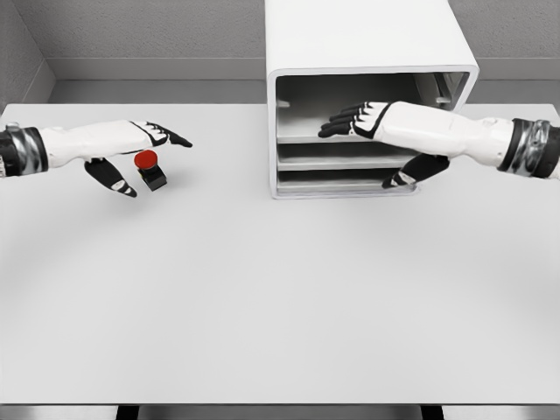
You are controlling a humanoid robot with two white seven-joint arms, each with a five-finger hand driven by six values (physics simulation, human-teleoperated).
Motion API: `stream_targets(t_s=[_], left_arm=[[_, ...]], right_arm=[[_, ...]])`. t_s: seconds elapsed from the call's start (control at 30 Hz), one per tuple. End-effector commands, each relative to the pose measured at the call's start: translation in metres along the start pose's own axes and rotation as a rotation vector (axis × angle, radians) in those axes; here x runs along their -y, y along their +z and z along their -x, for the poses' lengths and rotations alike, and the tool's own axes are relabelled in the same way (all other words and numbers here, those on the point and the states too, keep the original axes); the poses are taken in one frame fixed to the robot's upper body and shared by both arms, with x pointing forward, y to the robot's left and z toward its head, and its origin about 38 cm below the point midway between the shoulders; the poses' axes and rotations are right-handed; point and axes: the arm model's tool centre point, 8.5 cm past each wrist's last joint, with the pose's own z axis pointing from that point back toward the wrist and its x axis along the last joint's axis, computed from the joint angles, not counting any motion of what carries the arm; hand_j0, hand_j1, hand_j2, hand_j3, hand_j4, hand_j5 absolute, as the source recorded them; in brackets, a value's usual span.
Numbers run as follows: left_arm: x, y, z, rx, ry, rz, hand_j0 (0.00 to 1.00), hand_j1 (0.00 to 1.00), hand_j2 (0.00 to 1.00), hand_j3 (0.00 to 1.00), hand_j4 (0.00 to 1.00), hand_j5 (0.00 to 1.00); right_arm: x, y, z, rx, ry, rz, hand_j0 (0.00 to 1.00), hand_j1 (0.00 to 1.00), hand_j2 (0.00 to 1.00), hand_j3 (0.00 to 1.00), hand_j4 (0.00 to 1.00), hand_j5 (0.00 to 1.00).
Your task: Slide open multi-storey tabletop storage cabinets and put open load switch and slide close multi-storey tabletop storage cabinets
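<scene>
A white tabletop storage cabinet (372, 52) is standing at the far side of the white table (280, 297), a little right of the middle, with its open front facing the near edge. Inside it, flat shelves or trays (341, 156) are lying stacked one above the other; whether any of them is pulled out cannot be told from this view.

The right hand (367, 122) is reaching in from the right with its arm crossing in front of the cabinet's right wall. Its dark-tipped fingers (343, 121) are stretching out nearly straight toward the left, lying at the mouth of the upper compartment, and they are gripping nothing. Its thumb (404, 178) is hanging down in front of the lower trays; whether it is touching them cannot be told.

The load switch (150, 170), a small black block with a round red button on top, is sitting on the table at the far left, well apart from the cabinet. The left hand (131, 150) is coming in from the left edge and hovering over it. Its fingers (166, 136) are extending rightward just above the red button, and its thumb (112, 176) is pointing down just left of the black body. The fingers are spread and are not closing around the switch; whether they are touching it is unclear.
</scene>
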Motion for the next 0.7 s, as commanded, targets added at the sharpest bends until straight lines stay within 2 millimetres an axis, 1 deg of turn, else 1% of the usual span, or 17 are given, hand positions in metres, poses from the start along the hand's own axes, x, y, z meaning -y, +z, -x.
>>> stream_targets(t_s=[0.0,0.03,0.07,0.1,0.13,0.17,0.23,0.33,0.47,0.5,0.53,0.57,0.6,0.67], left_arm=[[0.003,-0.002,0.005,-0.013,0.018,0.0,1.0,1.0,1.0,1.0,1.0,1.0],[0.007,0.0,0.01,-0.029,0.027,0.01,1.0,1.0,1.0,1.0,1.0,1.0],[0.008,0.001,0.012,-0.035,0.031,0.01,1.0,1.0,1.0,1.0,1.0,1.0],[0.008,0.001,0.013,-0.04,0.025,0.013,1.0,1.0,1.0,1.0,1.0,1.0],[0.008,-0.003,0.013,-0.039,0.025,0.013,1.0,1.0,1.0,1.0,1.0,1.0],[0.011,-0.007,0.016,-0.05,0.029,0.021,1.0,1.0,1.0,1.0,1.0,1.0],[0.013,-0.01,0.018,-0.055,0.033,0.023,1.0,1.0,1.0,1.0,1.0,1.0],[0.011,-0.008,0.021,-0.068,0.035,0.02,1.0,1.0,1.0,1.0,1.0,1.0],[0.013,-0.014,0.026,-0.083,0.044,0.026,1.0,1.0,1.0,1.0,1.0,1.0],[0.015,-0.019,0.027,-0.084,0.05,0.027,1.0,1.0,1.0,1.0,1.0,1.0],[0.016,-0.018,0.029,-0.094,0.046,0.033,1.0,1.0,1.0,1.0,1.0,1.0],[0.016,-0.018,0.03,-0.097,0.048,0.034,1.0,1.0,1.0,1.0,1.0,1.0],[0.018,-0.017,0.032,-0.103,0.053,0.035,1.0,1.0,1.0,1.0,1.0,1.0],[0.018,-0.019,0.032,-0.104,0.055,0.035,1.0,1.0,1.0,1.0,1.0,1.0]], right_arm=[[-0.004,-0.005,0.004,-0.01,0.005,-0.014,1.0,1.0,1.0,1.0,1.0,1.0],[-0.006,-0.005,0.011,-0.03,0.002,-0.018,1.0,1.0,1.0,1.0,1.0,1.0],[-0.007,-0.001,0.019,-0.056,-0.007,-0.017,1.0,1.0,1.0,1.0,1.0,1.0],[-0.007,0.0,0.024,-0.07,-0.013,-0.017,1.0,1.0,1.0,1.0,1.0,1.0],[-0.007,0.003,0.031,-0.092,-0.019,-0.016,1.0,1.0,1.0,1.0,1.0,1.0],[-0.009,-0.001,0.031,-0.087,-0.028,-0.013,1.0,1.0,1.0,1.0,1.0,1.0],[-0.011,-0.002,0.032,-0.091,-0.016,-0.022,1.0,1.0,1.0,1.0,1.0,1.0],[-0.012,-0.002,0.032,-0.092,-0.016,-0.025,1.0,1.0,1.0,1.0,1.0,1.0],[-0.01,-0.003,0.032,-0.091,-0.014,-0.019,1.0,1.0,1.0,1.0,1.0,1.0],[-0.008,-0.003,0.032,-0.091,-0.01,-0.018,1.0,1.0,1.0,1.0,1.0,1.0],[-0.007,-0.001,0.032,-0.095,-0.006,-0.022,1.0,1.0,1.0,1.0,1.0,1.0],[-0.008,-0.002,0.031,-0.092,0.002,-0.05,1.0,1.0,1.0,1.0,1.0,1.0],[-0.005,-0.005,0.028,-0.083,0.016,-0.087,1.0,1.0,1.0,1.0,1.0,1.0],[-0.004,-0.005,0.029,-0.085,0.018,-0.089,1.0,1.0,1.0,1.0,1.0,1.0]])
